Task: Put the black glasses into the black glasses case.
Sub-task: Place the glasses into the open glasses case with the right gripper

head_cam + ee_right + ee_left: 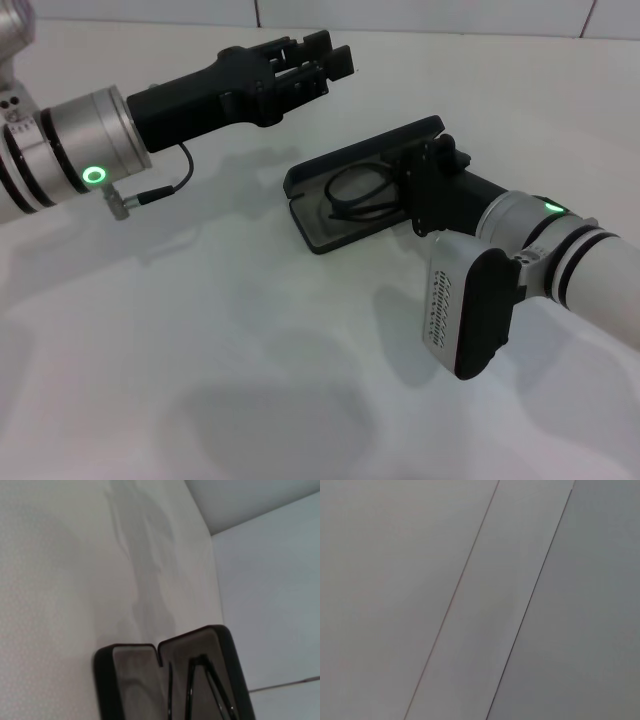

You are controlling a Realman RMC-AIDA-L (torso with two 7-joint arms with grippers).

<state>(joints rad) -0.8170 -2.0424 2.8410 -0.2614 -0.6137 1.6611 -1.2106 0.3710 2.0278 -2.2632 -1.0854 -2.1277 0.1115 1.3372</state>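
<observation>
The black glasses case (345,205) lies open on the white tabletop (230,340) just right of centre in the head view, its grey lining showing. The black glasses (358,192) are held just over it, thin wire rims and temple arms visible against the felt in the right wrist view (192,690). The right gripper (432,185) reaches in from four o'clock and sits over the case's right end; whether its jaws are spread or pressed together cannot be told. The left gripper (318,62) hangs above the tabletop at eleven o'clock from the case, well apart from it, jaws spread and empty.
</observation>
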